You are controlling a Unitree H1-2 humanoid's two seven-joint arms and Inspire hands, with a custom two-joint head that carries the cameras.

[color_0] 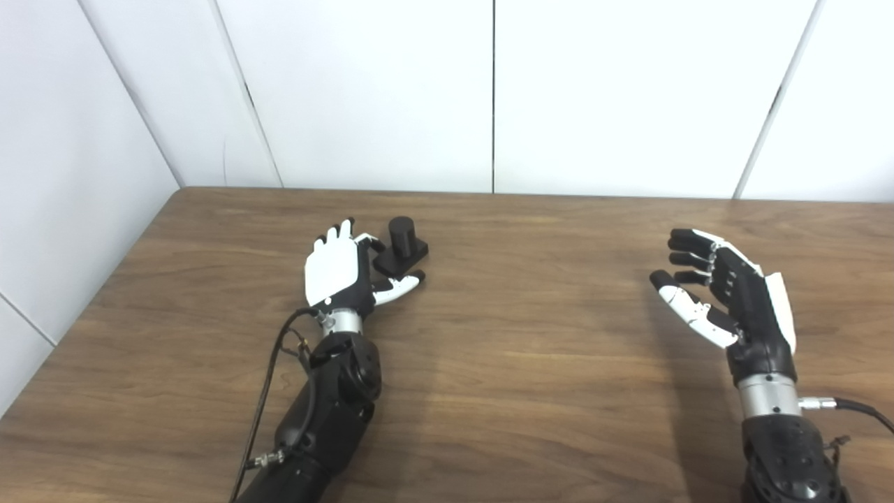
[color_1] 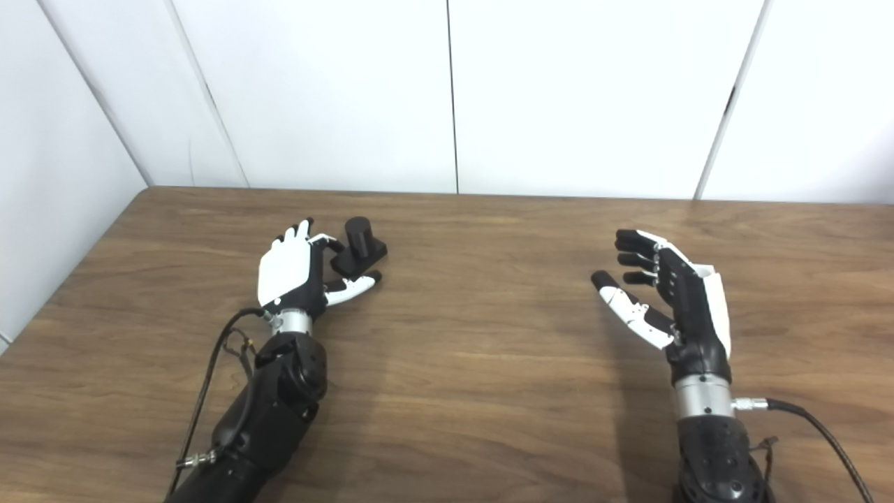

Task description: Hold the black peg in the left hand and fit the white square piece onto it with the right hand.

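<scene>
The black peg (color_0: 401,236) is a short cylinder standing upright on a square black base, on the wooden table (color_0: 531,349) left of centre. My left hand (color_0: 341,271) lies just left of it, back up, fingers spread. Its thumb (color_0: 399,285) reaches under the base's near edge and its fingers (color_0: 370,244) sit by the base's left side; I cannot tell if they touch. My right hand (color_0: 726,297) hovers far to the right, palm facing left, fingers apart and empty. No white square piece shows in either view. The peg also shows in the right eye view (color_1: 357,236).
White wall panels (color_0: 377,91) close off the back and the left side of the table. Cables (color_0: 855,409) run from both wrists: one by the left forearm (color_0: 269,391), one at the right wrist.
</scene>
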